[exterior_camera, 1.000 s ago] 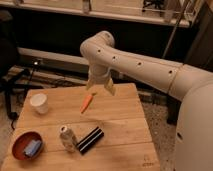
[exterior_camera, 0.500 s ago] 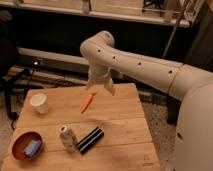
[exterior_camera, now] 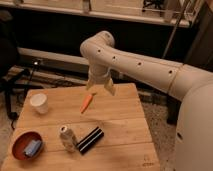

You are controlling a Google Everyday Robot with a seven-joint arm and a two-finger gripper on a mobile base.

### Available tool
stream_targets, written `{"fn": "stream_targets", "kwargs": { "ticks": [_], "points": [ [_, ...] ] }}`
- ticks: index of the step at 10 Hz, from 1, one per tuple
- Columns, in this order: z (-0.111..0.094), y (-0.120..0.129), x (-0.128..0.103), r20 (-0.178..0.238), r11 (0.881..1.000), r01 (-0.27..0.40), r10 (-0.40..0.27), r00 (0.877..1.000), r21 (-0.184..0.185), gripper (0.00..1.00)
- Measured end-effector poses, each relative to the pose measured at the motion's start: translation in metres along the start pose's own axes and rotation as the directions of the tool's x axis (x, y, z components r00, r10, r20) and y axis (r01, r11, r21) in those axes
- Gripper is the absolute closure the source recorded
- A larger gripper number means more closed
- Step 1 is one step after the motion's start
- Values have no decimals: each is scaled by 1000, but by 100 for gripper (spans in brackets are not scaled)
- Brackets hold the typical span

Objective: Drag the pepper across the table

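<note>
I see the gripper (exterior_camera: 100, 90) hanging well above the far edge of the table (exterior_camera: 122, 117), its two pale fingers (exterior_camera: 110, 89) spread apart with nothing between them. The orange pepper (exterior_camera: 86, 103) lies flat on the wood just in front of it, and its paler stem end points up toward the nearer finger. They do not touch. On the left stands a white cup (exterior_camera: 39, 103). Nearer the front edge are a silver can (exterior_camera: 67, 137), a black bar (exterior_camera: 90, 139) just beside it, and a red bowl (exterior_camera: 20, 150) holding a blue object (exterior_camera: 33, 147).
</note>
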Motion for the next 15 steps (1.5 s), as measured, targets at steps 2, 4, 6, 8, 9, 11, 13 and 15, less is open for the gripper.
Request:
{"fn": "stream_targets", "kwargs": {
  "ticks": [2,4,6,8,9,11,13,15],
  "points": [
    [0,0,0,0,1000,0,0,1000,0,20],
    [0,0,0,0,1000,0,0,1000,0,20],
    [0,0,0,0,1000,0,0,1000,0,20],
    [0,0,0,0,1000,0,0,1000,0,20],
    [1,0,0,2,1000,3,-3,1000,1,20],
    [7,-7,11,-2,999,29,-29,1000,19,20],
    [20,-27,25,29,995,63,-65,997,76,20],
    [28,-37,34,89,991,84,-94,992,106,20]
  ]
}}
